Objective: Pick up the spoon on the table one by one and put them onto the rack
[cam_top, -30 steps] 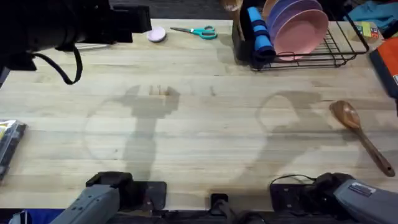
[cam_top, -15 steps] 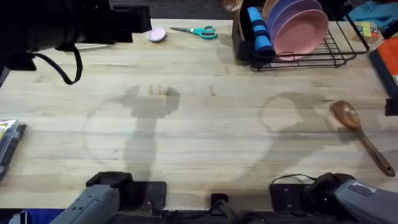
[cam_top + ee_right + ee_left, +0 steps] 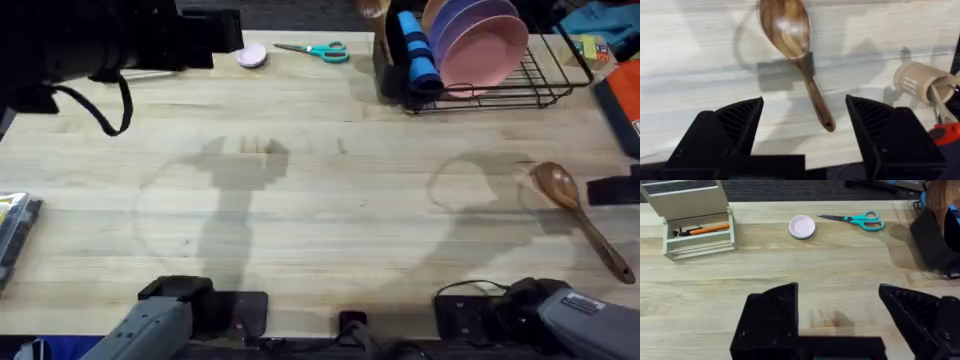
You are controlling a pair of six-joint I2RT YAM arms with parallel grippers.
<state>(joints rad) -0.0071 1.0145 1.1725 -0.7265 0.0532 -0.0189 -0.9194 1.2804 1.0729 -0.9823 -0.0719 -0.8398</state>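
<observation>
A brown wooden spoon (image 3: 578, 212) lies on the table (image 3: 330, 210) at the right, bowl toward the rack and handle toward the front edge. In the right wrist view the spoon (image 3: 792, 47) lies just ahead of my open right gripper (image 3: 805, 125), its handle end between the two fingers. A black part of that gripper (image 3: 612, 190) shows at the right edge, beside the spoon's bowl. The black wire rack (image 3: 545, 88) stands at the back right, and a wooden spoon bowl (image 3: 372, 8) pokes out of its black caddy (image 3: 392, 60). My left gripper (image 3: 837, 292) is open over bare table.
Pink and purple plates (image 3: 485, 38) and a blue roll (image 3: 418, 55) sit in the rack. Teal scissors (image 3: 318, 50), a small pink dish (image 3: 251, 55) and a beige tiered box (image 3: 695, 220) line the back edge. A beige cylinder (image 3: 915, 82) lies near the spoon's handle.
The right gripper has come into the overhead view from the right edge and moved down toward the spoon. The spoon and the left arm have not moved.
</observation>
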